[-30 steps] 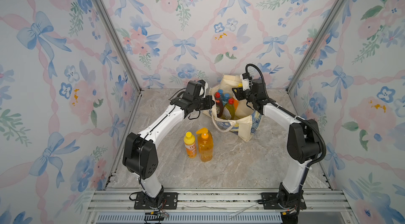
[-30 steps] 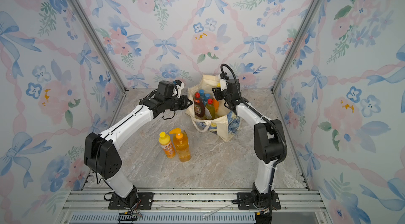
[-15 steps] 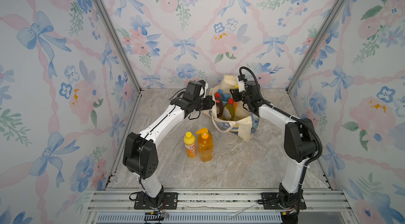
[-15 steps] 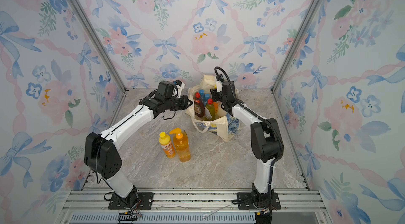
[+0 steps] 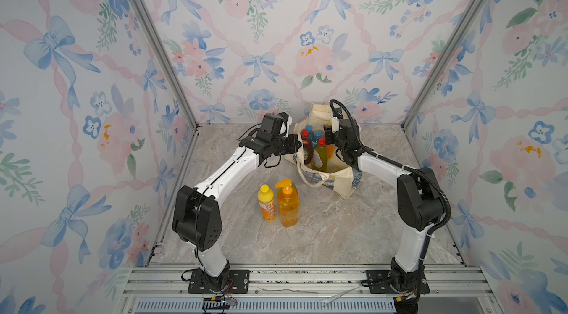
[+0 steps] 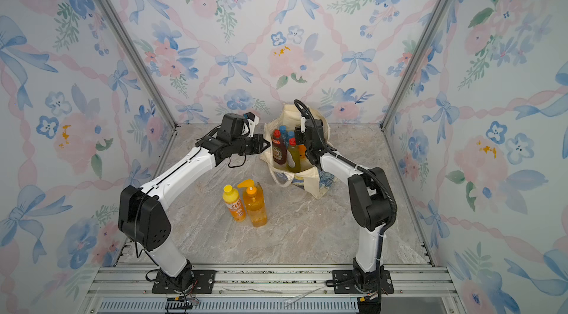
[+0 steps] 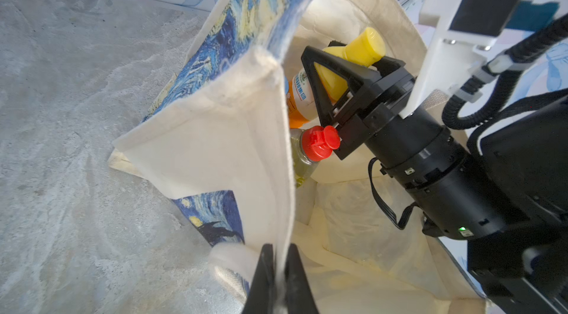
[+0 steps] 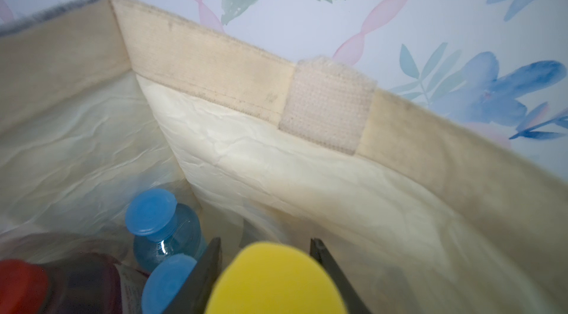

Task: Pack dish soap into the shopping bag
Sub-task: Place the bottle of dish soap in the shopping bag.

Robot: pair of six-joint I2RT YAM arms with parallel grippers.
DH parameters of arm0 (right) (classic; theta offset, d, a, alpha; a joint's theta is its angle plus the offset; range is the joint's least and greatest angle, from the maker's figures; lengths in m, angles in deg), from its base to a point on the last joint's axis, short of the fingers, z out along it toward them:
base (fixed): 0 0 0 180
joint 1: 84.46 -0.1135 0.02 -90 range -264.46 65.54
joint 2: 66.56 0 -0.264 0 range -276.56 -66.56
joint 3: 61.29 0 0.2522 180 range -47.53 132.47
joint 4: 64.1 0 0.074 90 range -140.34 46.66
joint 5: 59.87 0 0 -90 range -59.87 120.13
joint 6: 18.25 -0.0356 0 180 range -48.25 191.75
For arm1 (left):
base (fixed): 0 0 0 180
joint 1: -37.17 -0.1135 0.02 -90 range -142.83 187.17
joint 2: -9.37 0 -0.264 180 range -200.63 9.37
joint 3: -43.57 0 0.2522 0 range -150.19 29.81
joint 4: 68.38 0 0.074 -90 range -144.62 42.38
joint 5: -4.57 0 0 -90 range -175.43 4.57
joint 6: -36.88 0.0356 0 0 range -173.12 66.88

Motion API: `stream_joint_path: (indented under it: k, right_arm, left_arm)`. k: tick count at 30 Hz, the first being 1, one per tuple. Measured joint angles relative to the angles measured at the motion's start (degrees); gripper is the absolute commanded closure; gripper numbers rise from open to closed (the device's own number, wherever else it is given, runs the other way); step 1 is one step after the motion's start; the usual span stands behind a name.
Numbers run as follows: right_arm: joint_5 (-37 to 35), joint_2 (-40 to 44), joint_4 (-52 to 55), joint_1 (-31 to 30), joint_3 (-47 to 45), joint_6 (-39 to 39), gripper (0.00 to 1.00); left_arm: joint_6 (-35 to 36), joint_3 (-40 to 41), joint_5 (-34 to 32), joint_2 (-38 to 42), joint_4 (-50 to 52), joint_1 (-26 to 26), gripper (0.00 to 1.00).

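Note:
The cream shopping bag point(image 5: 338, 185) point(image 6: 310, 186) with its blue-and-yellow print stands open at the back of the table. My left gripper point(image 5: 296, 145) point(image 7: 279, 249) is shut on the bag's rim point(image 7: 276, 88), with cloth pinched between the jaws. Inside the bag's mouth, my right gripper point(image 5: 329, 140) point(image 7: 319, 48) point(image 8: 266, 241) is shut on a yellow-capped orange dish soap bottle point(image 7: 365, 45) point(image 8: 273, 281). Red-capped bottles point(image 5: 305, 146) point(image 7: 319, 141) and blue-capped bottles point(image 8: 150, 211) stand in the bag beside it.
A small yellow bottle point(image 5: 266, 203) and an orange pump bottle point(image 5: 287, 204) stand together on the marble table point(image 5: 322, 235), in front of the bag. One strap handle point(image 5: 310, 180) hangs over the bag's front. Floral walls close in the back and both sides.
My right gripper has turned a little in the bag with the yellow-capped bottle. The left arm has held still on the rim.

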Motion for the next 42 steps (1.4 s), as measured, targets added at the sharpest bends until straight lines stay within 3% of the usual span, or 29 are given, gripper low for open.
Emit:
stream_joint_path:
  k: [11,19,21,26,33,42]
  right_arm:
    - [6.0,0.1,-1.0,1.9,-1.2,-5.5,0.99]
    - [6.9,0.4,-1.2,1.8,-1.8,-5.6,0.69]
    - [7.3,0.9,-1.2,1.8,-2.4,-5.5,0.56]
    - [8.9,2.1,0.8,1.8,-2.6,-5.3,0.40]
    - [10.5,4.6,3.7,1.8,-1.7,-4.3,0.30]
    - [10.5,5.7,5.4,1.7,-0.9,-4.3,0.27]
  left_arm:
    - [0.0,-0.1,0.3,-1.3,0.0,0.0,1.00]
    - [0.0,-0.3,0.5,-1.9,0.0,0.0,1.00]
    - [0.0,-0.3,0.5,-1.9,0.0,0.0,1.00]
    - [0.0,-0.4,0.5,-1.9,0.0,0.0,1.00]
    - [0.0,-0.5,0.5,-1.9,0.0,0.0,1.00]
    - [0.0,-1.3,0.9,-2.5,0.0,0.0,1.00]
